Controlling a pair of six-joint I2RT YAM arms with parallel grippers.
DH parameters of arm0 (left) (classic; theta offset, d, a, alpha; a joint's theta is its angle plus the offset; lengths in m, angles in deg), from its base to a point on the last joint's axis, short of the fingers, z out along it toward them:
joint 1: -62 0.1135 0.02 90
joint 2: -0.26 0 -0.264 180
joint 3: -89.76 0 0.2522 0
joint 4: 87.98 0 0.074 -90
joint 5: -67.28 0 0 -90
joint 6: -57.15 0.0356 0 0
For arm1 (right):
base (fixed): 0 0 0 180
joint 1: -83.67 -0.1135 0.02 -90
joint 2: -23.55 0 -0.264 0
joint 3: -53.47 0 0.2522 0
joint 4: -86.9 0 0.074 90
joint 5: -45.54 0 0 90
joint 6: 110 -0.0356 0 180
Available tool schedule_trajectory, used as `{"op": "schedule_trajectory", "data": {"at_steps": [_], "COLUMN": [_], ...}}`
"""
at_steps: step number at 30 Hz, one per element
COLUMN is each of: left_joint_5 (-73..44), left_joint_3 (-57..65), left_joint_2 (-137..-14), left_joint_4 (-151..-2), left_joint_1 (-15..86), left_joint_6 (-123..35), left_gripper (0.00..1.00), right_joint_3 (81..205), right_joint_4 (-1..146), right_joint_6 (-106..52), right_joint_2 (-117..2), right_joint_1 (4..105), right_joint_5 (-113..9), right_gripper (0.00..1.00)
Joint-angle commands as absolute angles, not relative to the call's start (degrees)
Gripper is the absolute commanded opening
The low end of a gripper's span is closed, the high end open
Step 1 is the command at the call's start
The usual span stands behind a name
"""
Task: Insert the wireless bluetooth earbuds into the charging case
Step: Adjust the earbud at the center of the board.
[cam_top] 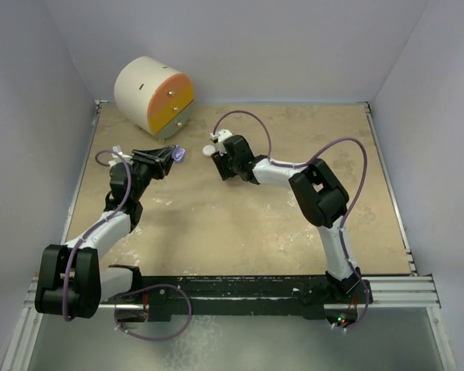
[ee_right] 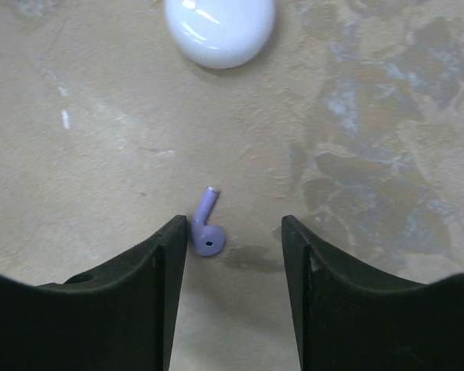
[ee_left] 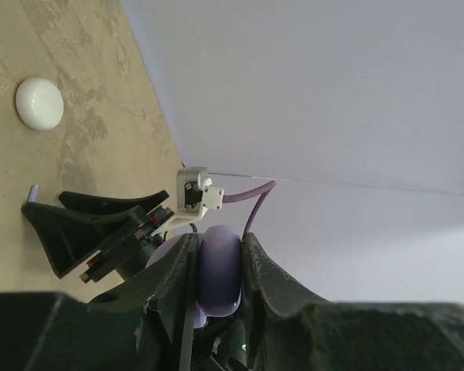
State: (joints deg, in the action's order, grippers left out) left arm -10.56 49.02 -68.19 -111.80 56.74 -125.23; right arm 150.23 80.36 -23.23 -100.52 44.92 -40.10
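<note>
The table (cam_top: 255,224) is cut off at the near edge by the arms' mounting rail; at its far left corner a white drum with an orange and yellow face (cam_top: 151,93) lies on its side, what the face carries too small to tell; the left claw (ee_left: 220,241) is clamped narrow on a lilac case (ee_left: 220,278) raised off the table, and its fingers (ee_left: 178,270) cover both flanks, but most of the case shows beyond their tips, standing open; the right claw (ee_right: 234,224) stands parted and holds nothing, its tips low over the table right of the left claw; a white puck (ee_right: 220,27) lies just beyond those tips, its far half cut by the wrist view's top edge; the purple earbud (ee_right: 206,232) lies flat on the table between the parted fingers, against one inner face, though contact cannot be told; from above the claw hides it; its long axis runs along the claw's reach, bulb end nearest the claw, stem pointing towards the white puck.
</note>
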Motion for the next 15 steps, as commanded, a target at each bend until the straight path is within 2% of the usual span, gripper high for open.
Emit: {"op": "schedule_trajectory", "data": {"at_steps": [1,15], "left_joint_5": [-10.56,-10.47], "left_joint_3": [48.05,47.78], "left_joint_2": [-67.6,-68.5], "left_joint_4": [-113.59,-113.97], "left_joint_1": [57.25,57.25], "left_joint_6": [-124.58,-124.55], "left_gripper": [0.0,0.0], "right_joint_3": [148.53,147.37], "right_joint_4": [70.91,69.67], "right_joint_6": [-23.76,-24.35], "right_joint_2": [-102.35,-100.73], "right_joint_1": [46.95,52.67], "right_joint_5": [-32.9,-29.45], "right_gripper": [0.55,0.57]}}
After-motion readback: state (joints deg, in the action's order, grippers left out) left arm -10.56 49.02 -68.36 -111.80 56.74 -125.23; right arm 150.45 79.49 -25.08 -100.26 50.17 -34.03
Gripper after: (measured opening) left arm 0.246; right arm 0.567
